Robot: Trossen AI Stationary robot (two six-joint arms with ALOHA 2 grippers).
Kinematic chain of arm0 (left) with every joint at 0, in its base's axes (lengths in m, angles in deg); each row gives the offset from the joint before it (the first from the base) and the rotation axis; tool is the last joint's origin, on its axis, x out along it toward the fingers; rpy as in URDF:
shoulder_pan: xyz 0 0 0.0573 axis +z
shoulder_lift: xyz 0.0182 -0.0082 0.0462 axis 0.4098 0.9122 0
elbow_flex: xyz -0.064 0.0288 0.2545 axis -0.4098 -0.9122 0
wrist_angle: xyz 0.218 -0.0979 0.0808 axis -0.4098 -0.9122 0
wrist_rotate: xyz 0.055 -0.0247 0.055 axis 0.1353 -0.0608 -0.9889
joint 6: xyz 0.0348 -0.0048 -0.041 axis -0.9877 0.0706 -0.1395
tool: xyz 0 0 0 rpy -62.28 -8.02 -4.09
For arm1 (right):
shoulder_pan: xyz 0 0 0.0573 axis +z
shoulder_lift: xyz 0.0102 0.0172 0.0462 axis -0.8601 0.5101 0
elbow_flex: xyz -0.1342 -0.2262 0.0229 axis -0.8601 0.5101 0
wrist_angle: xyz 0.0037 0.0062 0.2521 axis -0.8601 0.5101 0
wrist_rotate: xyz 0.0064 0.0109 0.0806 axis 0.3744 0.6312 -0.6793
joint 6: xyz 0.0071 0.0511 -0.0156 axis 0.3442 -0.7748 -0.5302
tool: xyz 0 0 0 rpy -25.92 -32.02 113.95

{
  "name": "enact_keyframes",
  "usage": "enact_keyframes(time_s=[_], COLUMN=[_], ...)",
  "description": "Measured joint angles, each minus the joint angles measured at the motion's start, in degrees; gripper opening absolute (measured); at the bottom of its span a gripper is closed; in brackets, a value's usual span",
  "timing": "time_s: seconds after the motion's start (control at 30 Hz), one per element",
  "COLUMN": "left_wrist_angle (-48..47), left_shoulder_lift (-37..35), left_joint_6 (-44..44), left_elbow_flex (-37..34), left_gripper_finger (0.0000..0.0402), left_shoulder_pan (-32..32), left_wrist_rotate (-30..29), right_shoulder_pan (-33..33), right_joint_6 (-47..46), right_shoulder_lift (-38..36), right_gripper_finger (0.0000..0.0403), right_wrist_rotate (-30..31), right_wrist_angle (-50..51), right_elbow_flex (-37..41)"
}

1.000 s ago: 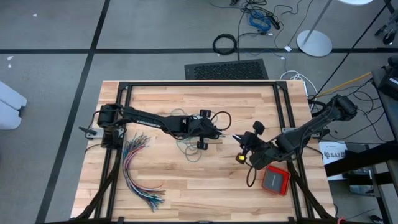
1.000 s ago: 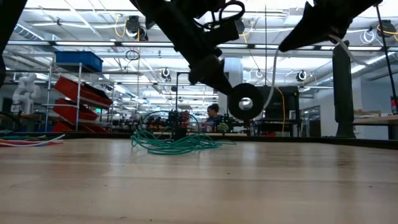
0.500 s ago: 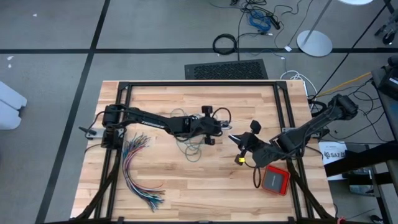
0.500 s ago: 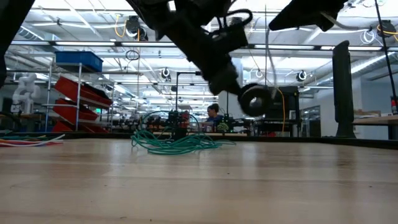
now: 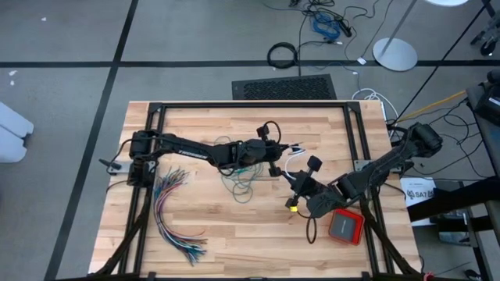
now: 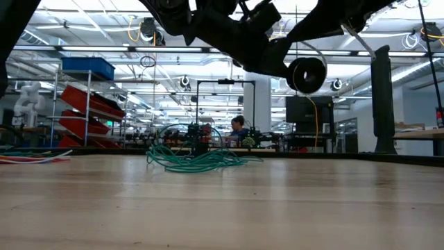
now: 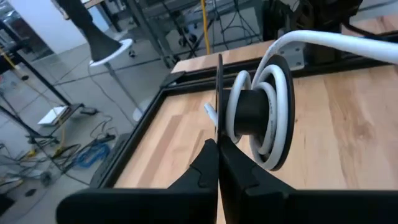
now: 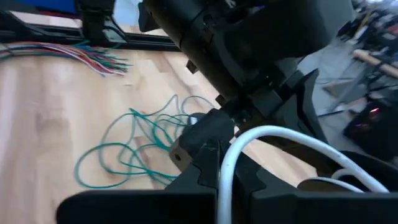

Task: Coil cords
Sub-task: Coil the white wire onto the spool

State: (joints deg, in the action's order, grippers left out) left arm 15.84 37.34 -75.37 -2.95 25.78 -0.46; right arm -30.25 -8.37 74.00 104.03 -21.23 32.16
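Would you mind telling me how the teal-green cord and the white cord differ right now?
The teal-green cord lies in loose, tangled loops on the table, untouched by either gripper. The white cord is thicker, off the table, wound in neat turns round a black spool at the shut left gripper; its free length runs to the shut right gripper. Both are flexible.

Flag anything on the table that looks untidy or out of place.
The teal-green cord sprawls in a loose tangle mid-table, uncoiled and untouched. Both arms are busy above it: the left claw and right claw, both shut, hold a white cord wound on a black spool.
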Motion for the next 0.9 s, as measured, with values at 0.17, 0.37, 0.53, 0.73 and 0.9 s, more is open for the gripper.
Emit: enact_keyframes(time_s=[0.17,0.37,0.53,0.73,0.9], left_wrist_angle=[1.6,6.3,8.1,9.8,6.0], left_shoulder_lift=[0.0,-0.3,-0.2,-0.2,-0.2], left_joint_6=[0.7,6.0,7.5,8.2,6.7], left_elbow_flex=[-0.1,0.3,0.2,0.2,0.2], left_gripper_finger=[0.0,0.0,0.0,0.0,0.0], left_shoulder_pan=[0.0,-0.3,-0.1,-0.6,-1.0], left_wrist_rotate=[0.3,5.4,6.7,7.5,7.0], right_shoulder_pan=[1.4,2.9,3.8,3.5,4.3], right_joint_6=[1.0,2.1,-3.6,-3.4,-2.8], right_shoulder_lift=[1.2,1.5,1.5,1.4,1.2], right_gripper_finger=[0.0,0.0,0.0,0.0,0.0], right_wrist_rotate=[5.2,8.5,10.0,12.4,13.3], right_wrist_angle=[0.2,4.2,9.5,10.1,10.5], right_elbow_flex=[0.0,0.1,0.1,0.1,0.1])
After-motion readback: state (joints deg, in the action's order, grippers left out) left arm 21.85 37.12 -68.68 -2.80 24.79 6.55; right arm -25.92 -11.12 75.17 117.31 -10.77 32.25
